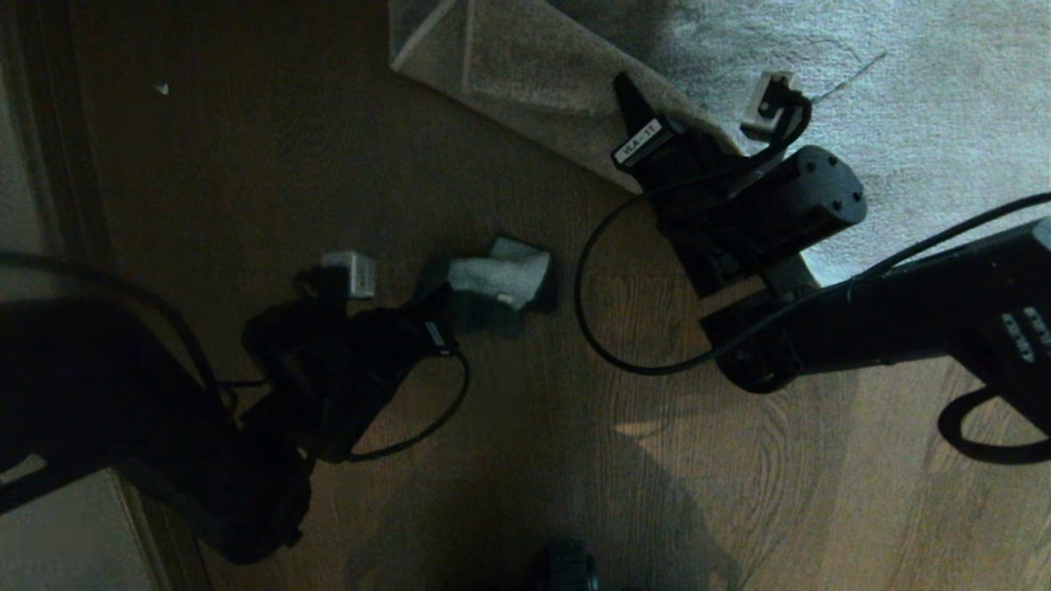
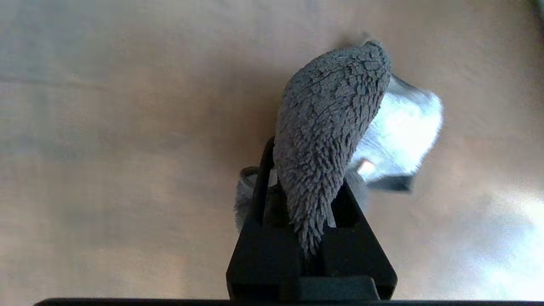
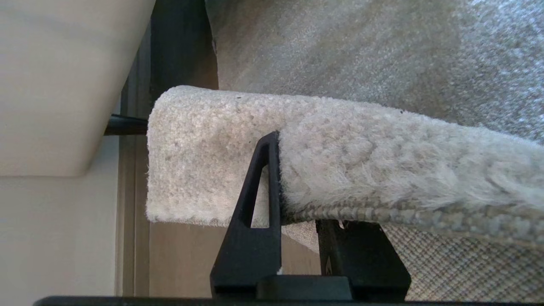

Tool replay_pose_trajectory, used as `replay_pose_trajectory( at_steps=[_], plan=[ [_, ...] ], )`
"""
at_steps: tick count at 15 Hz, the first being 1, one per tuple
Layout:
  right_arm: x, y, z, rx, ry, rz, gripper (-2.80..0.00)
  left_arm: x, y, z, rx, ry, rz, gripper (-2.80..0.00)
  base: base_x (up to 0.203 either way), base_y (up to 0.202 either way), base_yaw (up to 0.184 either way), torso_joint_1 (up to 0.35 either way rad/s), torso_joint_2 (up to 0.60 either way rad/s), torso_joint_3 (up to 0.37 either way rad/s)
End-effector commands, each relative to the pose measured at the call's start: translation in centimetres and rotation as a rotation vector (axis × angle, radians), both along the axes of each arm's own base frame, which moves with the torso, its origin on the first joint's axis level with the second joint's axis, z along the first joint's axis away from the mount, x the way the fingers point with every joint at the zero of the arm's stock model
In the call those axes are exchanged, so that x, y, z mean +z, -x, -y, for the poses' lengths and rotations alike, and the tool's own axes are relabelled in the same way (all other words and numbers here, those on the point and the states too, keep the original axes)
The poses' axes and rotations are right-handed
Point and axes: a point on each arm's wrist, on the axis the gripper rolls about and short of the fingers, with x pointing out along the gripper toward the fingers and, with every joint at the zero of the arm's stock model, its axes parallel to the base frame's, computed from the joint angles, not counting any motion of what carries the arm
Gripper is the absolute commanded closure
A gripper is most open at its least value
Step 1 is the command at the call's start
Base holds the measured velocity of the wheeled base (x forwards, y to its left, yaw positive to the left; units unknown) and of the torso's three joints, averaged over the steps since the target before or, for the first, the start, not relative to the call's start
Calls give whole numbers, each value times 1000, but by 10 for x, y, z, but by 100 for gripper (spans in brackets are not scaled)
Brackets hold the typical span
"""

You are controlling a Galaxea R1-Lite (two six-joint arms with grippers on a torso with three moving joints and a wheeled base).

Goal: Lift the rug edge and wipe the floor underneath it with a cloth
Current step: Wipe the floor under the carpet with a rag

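- Rug edge (image 3: 361, 148) is pinched between the jaws of the right gripper (image 3: 297, 212), one finger on the plush pile, the other on the woven underside; in the head view this gripper (image 1: 636, 123) sits at the border of the folded-back flap
- Plush top of the held border faces the right wrist camera, with the coarser beige backing (image 3: 459, 259) showing beneath it
- Folded-back flap (image 1: 525, 78) lies turned over in the head view, its smoother underside up, while the rest of the pale rug (image 1: 920, 123) spreads flat to the robot's right
- Right arm (image 1: 944, 320) reaches in from the right side of the head view, a black cable (image 1: 587, 328) looping down from its wrist over the planks
- Left gripper (image 2: 312, 221) is clamped tight on the cloth (image 2: 331, 127), whose nubby grey terry bulges out past the fingertips
- In the head view the cloth (image 1: 501, 275) sticks out ahead of the left gripper (image 1: 443, 316), low over the bare boards and well apart from the lifted flap; whether it touches the wood cannot be told
- Floor (image 1: 657, 460) is brown wood-grain plank, slightly glossy, and is uncovered between the two grippers and beside the turned-over flap
- Left arm (image 1: 271, 386) comes in from the lower left of the head view, dark and partly in shadow
- Pale furniture panel (image 3: 63, 76) stands beyond the rug's corner in the right wrist view
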Motion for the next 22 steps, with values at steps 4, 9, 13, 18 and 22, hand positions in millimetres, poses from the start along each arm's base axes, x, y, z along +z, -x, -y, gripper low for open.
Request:
replay_pose_trajectory(
  at_steps=[4,9,13,18,22],
  plan=[
    [4,8,-6,25,-28,41,0,14,-8,-31,100,31,64,0,0,0,0,0,0,0],
    [3,14,-15,47,-24,41,0,26,-6,-51,159,41,97,0,0,0,0,0,0,0],
    [2,18,-20,55,-17,42,0,29,15,-51,140,35,82,0,0,0,0,0,0,0],
    [2,19,-22,60,-17,42,0,18,54,-18,1,10,17,0,0,0,0,0,0,0],
    [0,18,-23,60,-13,37,0,14,82,21,-98,41,-18,0,0,0,0,0,0,0]
  ],
)
